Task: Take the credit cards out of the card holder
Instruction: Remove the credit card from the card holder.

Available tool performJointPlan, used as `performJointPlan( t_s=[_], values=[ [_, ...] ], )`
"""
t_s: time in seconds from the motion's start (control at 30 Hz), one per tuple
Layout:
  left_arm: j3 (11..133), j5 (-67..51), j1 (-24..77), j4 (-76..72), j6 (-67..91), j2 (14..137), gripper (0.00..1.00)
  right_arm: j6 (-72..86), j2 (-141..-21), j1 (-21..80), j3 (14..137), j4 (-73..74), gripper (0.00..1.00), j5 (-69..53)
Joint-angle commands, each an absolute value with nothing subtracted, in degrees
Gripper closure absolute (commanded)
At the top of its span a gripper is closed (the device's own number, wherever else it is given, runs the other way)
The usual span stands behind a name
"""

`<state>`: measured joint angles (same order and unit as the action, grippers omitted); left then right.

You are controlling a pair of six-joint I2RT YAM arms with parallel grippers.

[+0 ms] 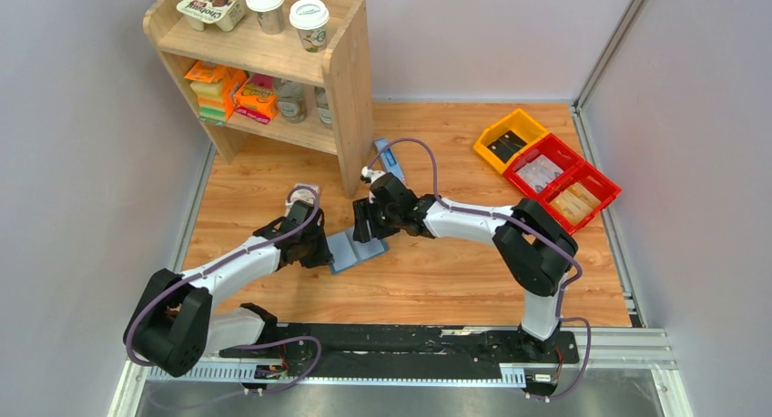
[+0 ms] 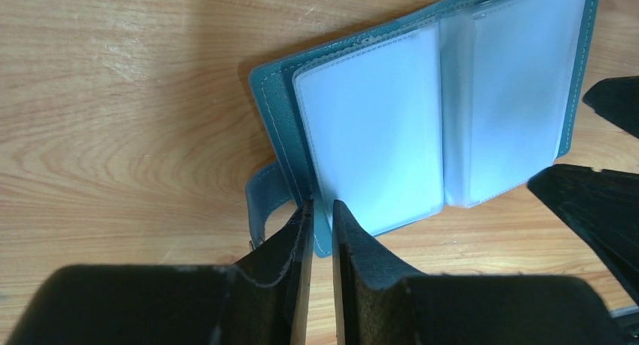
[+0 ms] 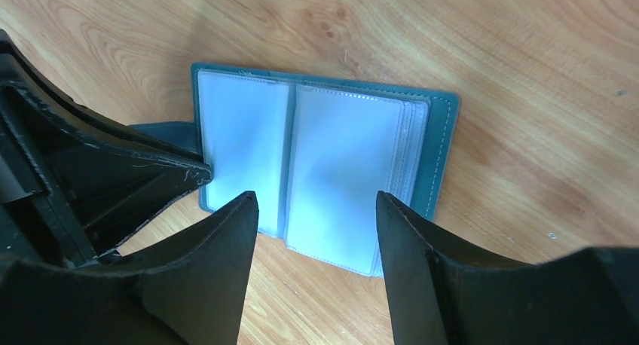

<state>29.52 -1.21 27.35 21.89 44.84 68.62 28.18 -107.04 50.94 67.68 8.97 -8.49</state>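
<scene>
**Item:** small flat teal-blue fabric card holder [image 1: 357, 250]. It is lying open, sleeves up, near the middle of the wooden counter [image 1: 437, 280], a little toward its left edge.

**Left arm:** it is stretching low from the near-left base toward the holder's left side. The left hand [image 2: 322, 209] is poised at the edge of the teal cover, its fingers nearly together over the cover's corner.

**Right arm:** it is bending at the elbow on the right, with the forearm running leftward. The right hand [image 3: 316, 198] is hovering over the holder, its fingers standing well apart and gripping nothing.

**Top view only:**
- A wooden shelf unit [image 1: 350, 71] is standing at the far-left corner.
- Yellow and red plastic bins [image 1: 496, 131] are sitting toward the far-right corner.
- The left hand is covering the holder's left edge.

**Left wrist view only:**
- The nearly shut fingers over the cover are showing.
- The teal closure tab [image 2: 260, 202] is curling out just beside the fingers.

**Right wrist view only:**
- Both hands are appearing together.
- Several clear plastic sleeves [image 3: 339, 157] are stacking toward the holder's right cover.
</scene>
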Motion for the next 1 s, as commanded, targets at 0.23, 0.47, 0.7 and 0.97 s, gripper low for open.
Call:
performJointPlan(
  t_s=[0.23,0.47,0.7,0.97],
  values=[
    [30.23,-2.90,27.33,21.62,44.21,69.87,0.78,26.81,-106.70,51.59,68.64,8.35,0.38,-6.94],
    [30.15,-3.34,27.25,21.27,44.12,69.87,0.78,26.72,-108.89,52.03,68.82,8.52,0.39,-8.52],
    [30.06,-4.66,27.33,20.39,44.03,70.66,0.79,27.33,-109.25,52.56,69.52,8.26,0.41,-12.04],
    [29.79,-5.80,27.25,19.42,44.12,70.75,0.80,30.40,-110.48,52.91,71.36,4.67,0.43,-20.29]
  ],
)
